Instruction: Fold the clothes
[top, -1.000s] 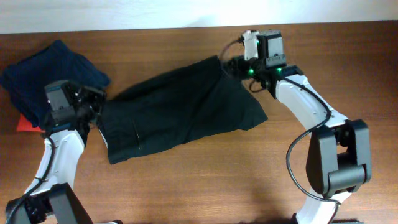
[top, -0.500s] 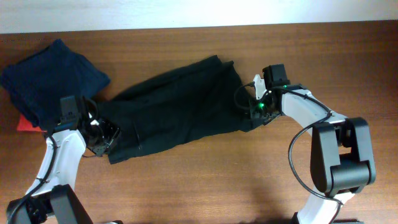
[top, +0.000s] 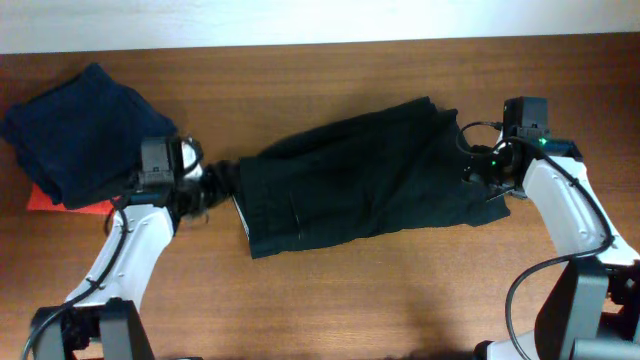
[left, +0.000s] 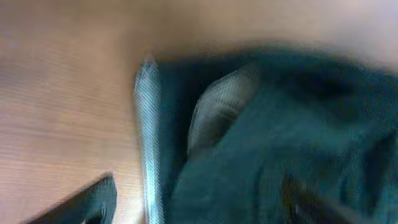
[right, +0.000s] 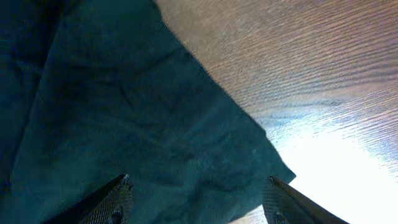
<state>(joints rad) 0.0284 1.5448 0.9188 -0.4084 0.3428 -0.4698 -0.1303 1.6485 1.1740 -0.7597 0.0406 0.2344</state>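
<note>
Red comes first: a small flat red item (top: 42, 198) lies far to the left of the black garment (top: 370, 185), partly tucked under a folded navy-blue garment (top: 80, 130), which also sits well to the left of the black garment.

Just at the black garment's left end hangs the left end effector (top: 203, 186). Its wrist view is smeared, yet the two fingers (left: 93, 200) stand wide apart, with the garment's thin pale trim (left: 147, 137) and a greyish fold of cloth ahead of them. Whether they touch the cloth cannot be told.

The black garment lies spread across the middle of the wooden bench (top: 330, 300). It is slanted, so that in the overhead view its left end sits lower and its right end higher. Its surface is rumpled, and the pale trim runs down its left edge.

At the black garment's right end sits the right end effector (top: 482, 172), spread wide. Its fingers (right: 115, 199) are over the cloth close to a corner, and bare wood shows just beyond the garment's right edge.
</note>
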